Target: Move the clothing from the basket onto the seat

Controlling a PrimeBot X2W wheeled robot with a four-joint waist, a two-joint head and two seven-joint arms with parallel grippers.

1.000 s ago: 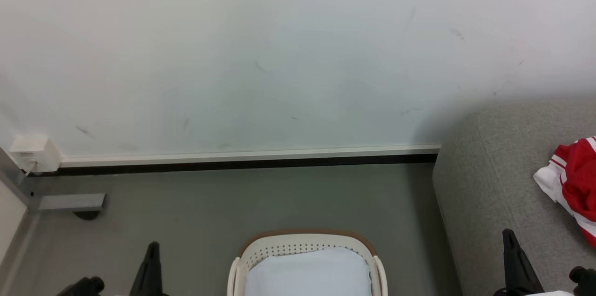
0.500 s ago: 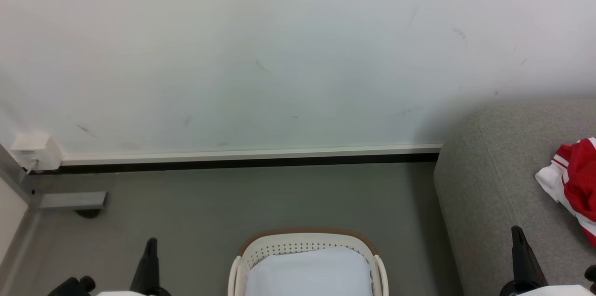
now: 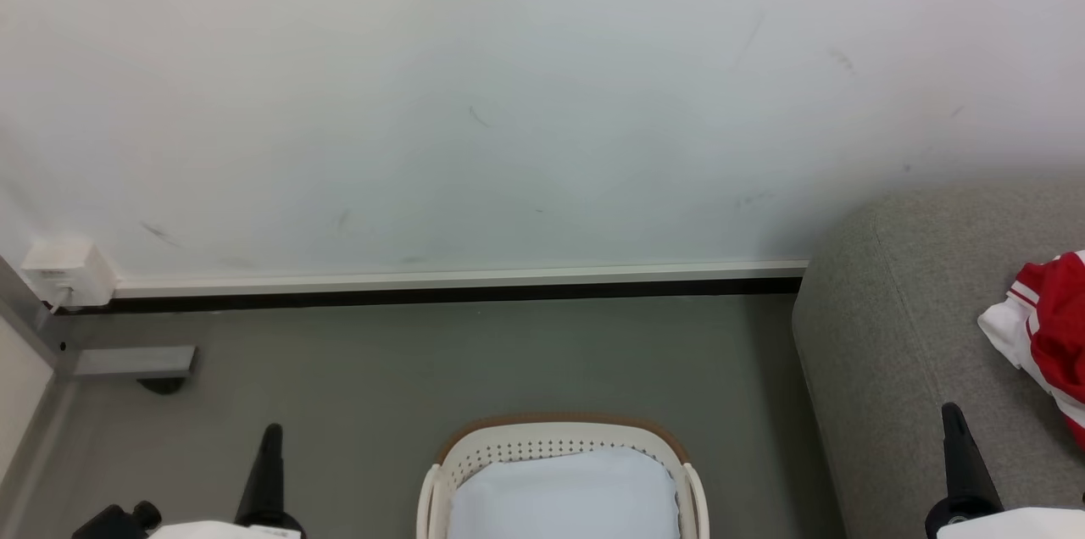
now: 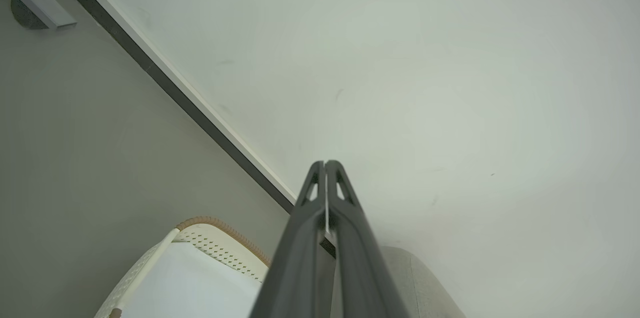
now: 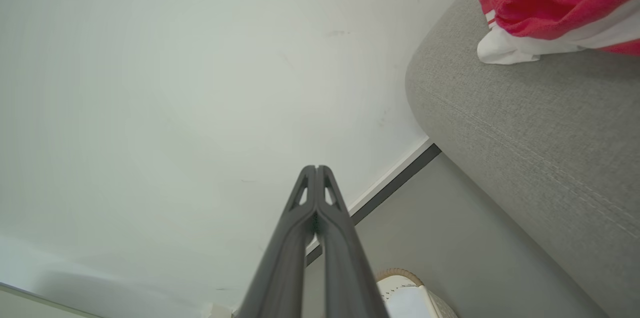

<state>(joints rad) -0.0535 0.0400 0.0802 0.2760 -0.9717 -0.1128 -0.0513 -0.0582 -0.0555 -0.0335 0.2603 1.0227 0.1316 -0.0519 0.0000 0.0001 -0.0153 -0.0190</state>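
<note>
"How far had it got?"

"Near the end, I judged. The grey seat [image 3: 890, 336] stood at four o'clock with the red-and-white clothing [image 3: 1047, 327] lying on it. What I could see of the laundry basket [image 3: 551, 437], at six, held a pale pad [image 3: 564, 497]."

"And the claws?"

"Both clenched on nothing: the left gripper [image 3: 271, 430] at seven, the right gripper [image 3: 951, 410] at five, touching neither cloth nor basket. Next, I'd have said, it needed only to keep the empty grippers at rest."

"The room?"

"A scuffed white wall [image 3: 509, 98] at twelve, grey-green floor [image 3: 381, 369], white skirting [image 3: 458, 277], and a socket box [image 3: 68, 272] at nine."
</note>
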